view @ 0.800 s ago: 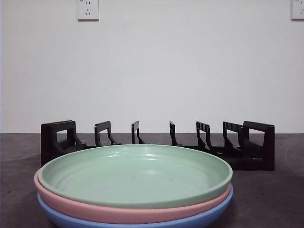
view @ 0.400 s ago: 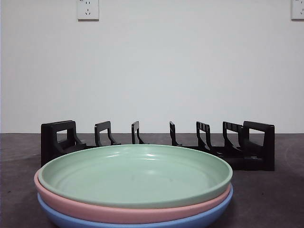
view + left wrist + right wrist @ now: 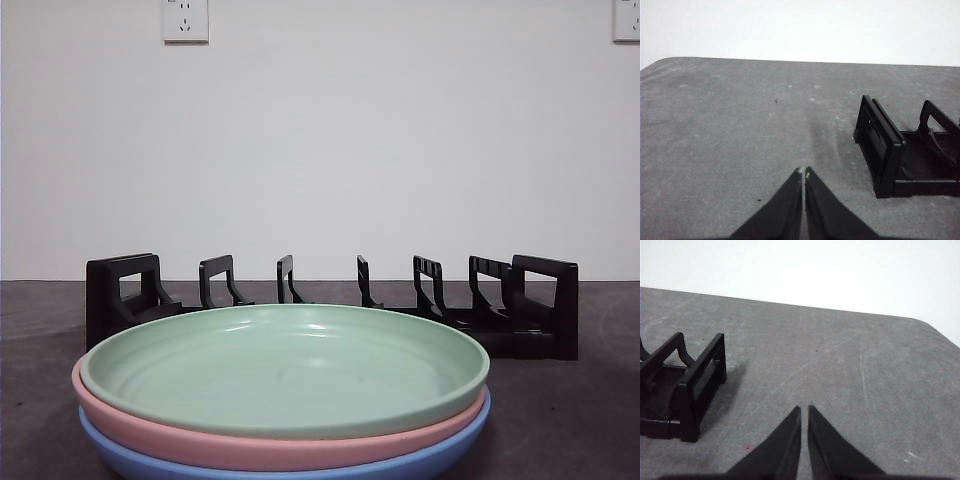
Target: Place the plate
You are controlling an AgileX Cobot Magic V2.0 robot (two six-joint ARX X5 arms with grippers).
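Observation:
Three plates lie stacked at the front of the table: a pale green plate [image 3: 285, 365] on top, a pink plate [image 3: 200, 440] under it and a blue plate [image 3: 440, 458] at the bottom. Behind them stands a black slotted rack [image 3: 330, 300] with upright dividers and nothing in it. My left gripper [image 3: 803, 172] is shut over bare table beside one end of the rack [image 3: 890, 150]. Shut too, my right gripper [image 3: 804, 410] hovers over bare table off the rack's other end [image 3: 695, 385]. Neither wrist view shows the plates, and neither arm shows in the front view.
The dark grey tabletop [image 3: 740, 130] stretches away on both sides of the rack. A white wall with two sockets [image 3: 185, 20] closes the back. The table's rounded corners show in both wrist views.

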